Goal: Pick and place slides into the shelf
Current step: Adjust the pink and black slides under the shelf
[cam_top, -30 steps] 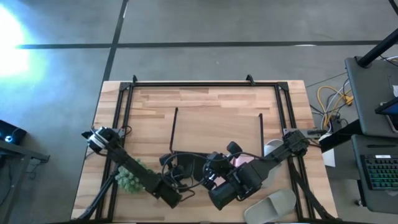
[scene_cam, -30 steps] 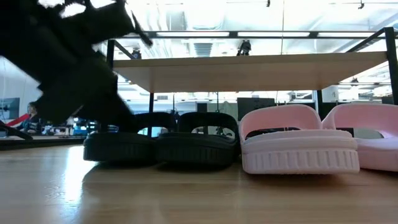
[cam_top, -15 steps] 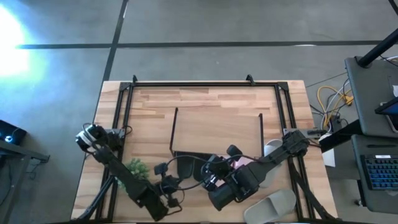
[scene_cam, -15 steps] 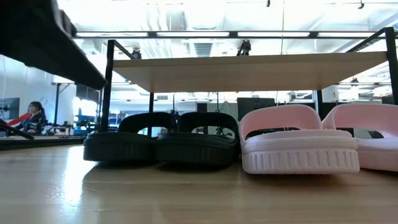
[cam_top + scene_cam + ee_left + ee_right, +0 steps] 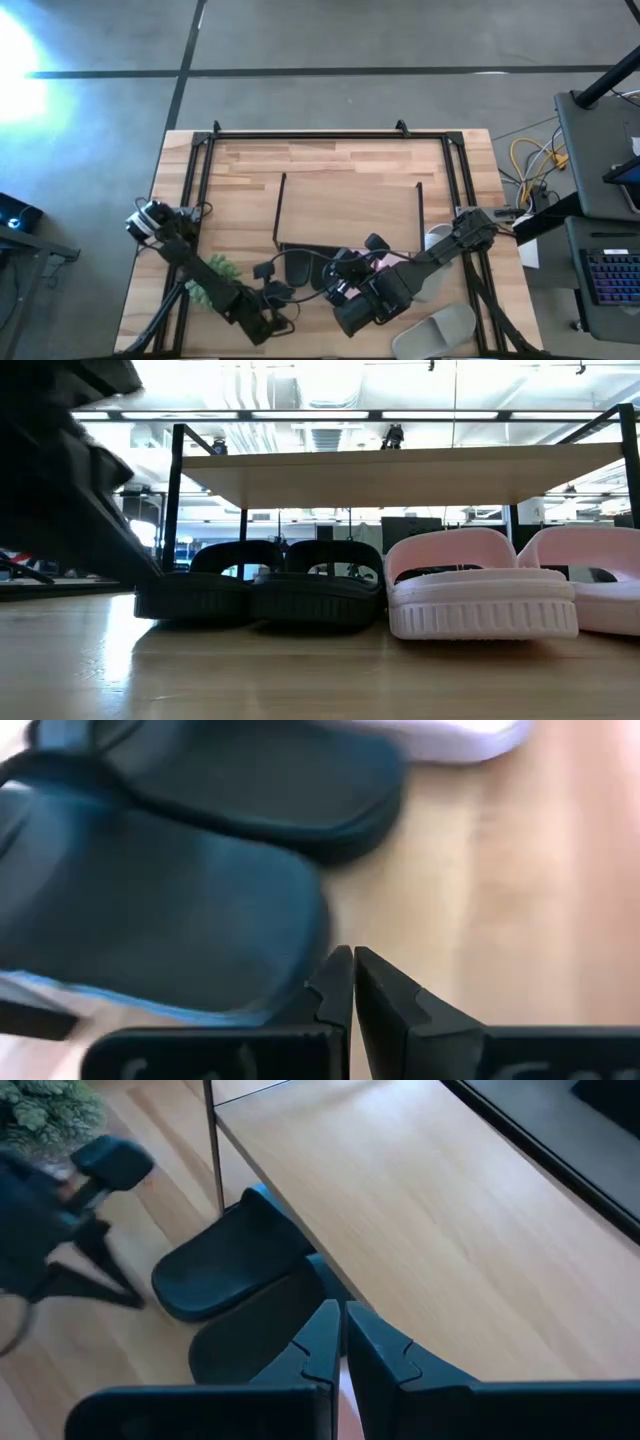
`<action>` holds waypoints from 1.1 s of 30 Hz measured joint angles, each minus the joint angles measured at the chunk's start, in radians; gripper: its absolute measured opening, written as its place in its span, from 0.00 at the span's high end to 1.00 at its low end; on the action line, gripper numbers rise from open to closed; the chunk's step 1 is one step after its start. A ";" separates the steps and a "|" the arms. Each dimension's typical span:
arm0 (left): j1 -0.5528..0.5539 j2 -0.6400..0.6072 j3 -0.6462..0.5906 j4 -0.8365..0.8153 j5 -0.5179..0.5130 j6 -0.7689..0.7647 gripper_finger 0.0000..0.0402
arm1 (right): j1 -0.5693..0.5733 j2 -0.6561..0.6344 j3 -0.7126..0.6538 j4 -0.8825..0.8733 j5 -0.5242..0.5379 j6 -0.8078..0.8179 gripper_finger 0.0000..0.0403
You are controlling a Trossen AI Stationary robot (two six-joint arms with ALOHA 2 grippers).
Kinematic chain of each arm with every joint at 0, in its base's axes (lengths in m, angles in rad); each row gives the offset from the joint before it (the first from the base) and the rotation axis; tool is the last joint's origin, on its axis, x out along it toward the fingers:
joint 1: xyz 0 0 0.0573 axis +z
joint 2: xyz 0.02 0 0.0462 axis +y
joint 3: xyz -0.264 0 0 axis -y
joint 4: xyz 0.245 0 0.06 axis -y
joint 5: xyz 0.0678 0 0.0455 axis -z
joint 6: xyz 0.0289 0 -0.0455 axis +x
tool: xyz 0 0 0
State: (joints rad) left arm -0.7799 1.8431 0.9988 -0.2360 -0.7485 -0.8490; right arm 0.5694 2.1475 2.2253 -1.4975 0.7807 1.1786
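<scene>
Two black slides point(image 5: 200, 595) point(image 5: 315, 595) stand side by side on their soles under the shelf point(image 5: 400, 470), with two pale pink slides point(image 5: 480, 600) to their right. From above, the shelf's plywood top point(image 5: 350, 200) covers most of them. A grey-beige slide point(image 5: 445, 330) lies on the table near its near right corner. My left gripper point(image 5: 352, 960) is shut, low at the near side of the left black slide point(image 5: 150, 920). My right gripper point(image 5: 340, 1315) is shut and hovers above the black slides point(image 5: 225, 1260) at the shelf's near edge. My left gripper has its shut fingertips point(image 5: 340, 965) right beside the near edge of the left black slide point(image 5: 300, 950), coming from the table's near left. Whether they touch it I cannot tell.
A small green plant point(image 5: 205, 285) stands on the table beside my left arm. Thin dark frames run along the table's left, right and far edges. Bare wood lies in front of the slides point(image 5: 300, 670). A desk with a keyboard stands beyond the right edge.
My left gripper drew back from the black slides toward the near left corner. It has since come back a little toward the slides. The slides have stayed where they were, and my right arm has come down a little.
</scene>
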 joint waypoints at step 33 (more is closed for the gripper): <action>-0.087 -0.099 0.059 0.001 0.038 -0.010 1.00 | 0.111 0.001 -0.288 0.265 -0.501 0.397 0.97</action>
State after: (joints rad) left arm -0.8671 1.7443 1.0576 -0.2354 -0.7105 -0.8585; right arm 0.6802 2.1483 1.9378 -1.2325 0.2795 1.5755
